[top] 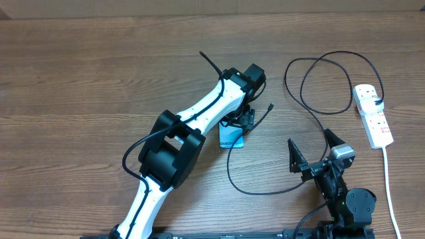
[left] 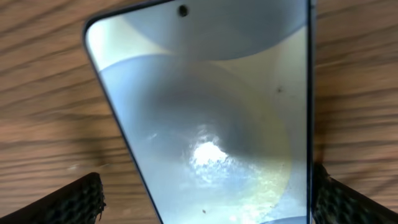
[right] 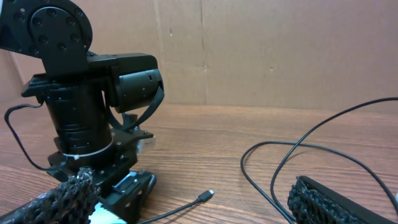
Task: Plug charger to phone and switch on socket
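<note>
The phone [top: 232, 139] lies on the table with its light-blue screen lit; it fills the left wrist view [left: 211, 112]. My left gripper [top: 238, 121] is open and straddles it [left: 205, 193]: the right finger is at the phone's edge, the left finger stands apart. The charger's black cable [top: 232, 174] loops across the table, and its plug tip [top: 271, 105] lies free just right of the left gripper, also in the right wrist view [right: 208, 195]. The white socket [top: 374, 118] lies at the right with a black plug in it. My right gripper [top: 309, 138] is open and empty [right: 189, 186].
The socket's white cord [top: 388, 186] runs down the right side to the front edge. The cable makes large loops [top: 319, 73] between the middle and the socket. A cardboard wall [right: 280, 50] stands behind the table.
</note>
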Robot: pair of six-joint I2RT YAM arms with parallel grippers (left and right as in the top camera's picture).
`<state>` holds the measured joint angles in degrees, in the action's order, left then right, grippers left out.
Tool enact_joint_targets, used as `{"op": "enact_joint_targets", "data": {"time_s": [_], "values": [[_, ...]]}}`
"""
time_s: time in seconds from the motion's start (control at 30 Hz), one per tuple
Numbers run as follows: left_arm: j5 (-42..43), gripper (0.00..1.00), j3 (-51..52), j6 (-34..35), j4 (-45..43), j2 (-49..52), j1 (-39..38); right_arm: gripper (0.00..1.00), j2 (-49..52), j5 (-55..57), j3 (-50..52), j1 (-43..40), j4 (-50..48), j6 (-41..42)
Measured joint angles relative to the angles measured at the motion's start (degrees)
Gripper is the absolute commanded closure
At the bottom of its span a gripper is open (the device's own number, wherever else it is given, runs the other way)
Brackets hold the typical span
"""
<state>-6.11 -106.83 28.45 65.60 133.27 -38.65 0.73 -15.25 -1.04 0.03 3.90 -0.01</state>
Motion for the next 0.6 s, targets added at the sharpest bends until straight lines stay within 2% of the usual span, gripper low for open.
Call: {"op": "enact_joint_targets", "data": {"time_s": [0.27,0.6], "values": [[-3.7,0.0,0.0,-3.3,2.4,-0.2,0.5,0.0,0.0,0.0,0.0,0.0,0.0,0.0],[-5.2,0.0,0.0,-6.2,5.8,-0.3,4.7,0.0,0.0,0.0,0.0,0.0,0.0,0.0]]}}
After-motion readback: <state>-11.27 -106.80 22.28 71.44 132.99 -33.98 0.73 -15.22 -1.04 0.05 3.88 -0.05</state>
